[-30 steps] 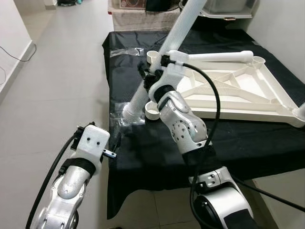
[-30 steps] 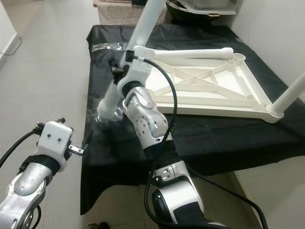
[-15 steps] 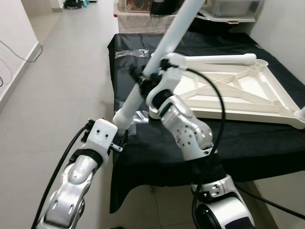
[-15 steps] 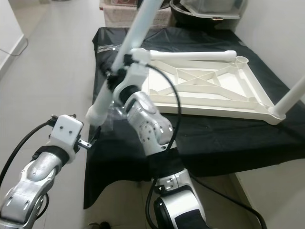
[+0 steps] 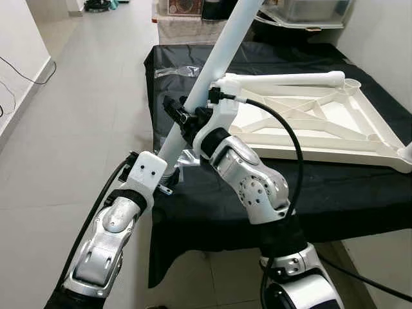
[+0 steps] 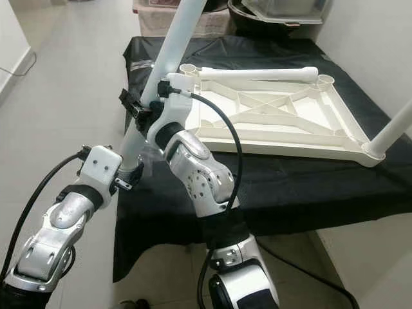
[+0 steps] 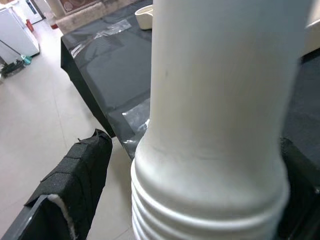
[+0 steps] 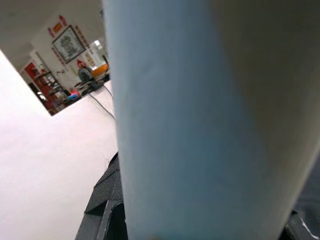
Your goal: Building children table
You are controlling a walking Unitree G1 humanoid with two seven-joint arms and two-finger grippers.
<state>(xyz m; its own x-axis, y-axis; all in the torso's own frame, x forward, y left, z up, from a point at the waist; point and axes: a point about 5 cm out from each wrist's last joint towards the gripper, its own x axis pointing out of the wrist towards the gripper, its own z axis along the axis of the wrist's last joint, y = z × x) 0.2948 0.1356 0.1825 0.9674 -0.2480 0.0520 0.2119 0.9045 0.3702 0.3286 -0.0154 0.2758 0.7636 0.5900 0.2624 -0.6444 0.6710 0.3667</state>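
Note:
A long white table leg [image 5: 222,45] slants up from the table's left edge, and my right gripper [image 5: 183,119] is shut on its middle. In the right wrist view the leg [image 8: 200,115] sits close between the black fingers [image 8: 105,210]. My left gripper [image 5: 168,180] is at the leg's ribbed lower end [image 7: 205,200]. It is open, one finger [image 7: 75,185] on each side, with a gap showing. The white tabletop [image 5: 309,122] lies upside down on the black-covered table [image 5: 212,206]. A second leg [image 5: 290,78] lies along its far edge. A third leg [image 6: 393,129] stands in the right corner socket.
Clear plastic wrap [image 5: 170,71] lies on the cloth near the far left corner. Boxes [image 5: 187,26] and a plastic bin [image 5: 309,9] stand behind the table. Open tiled floor [image 5: 77,129] stretches to the left, with a white wall on the right.
My left gripper has come a little to the right, from beside the table's edge to the leg's lower end. My right gripper has kept that end at the table's left edge.

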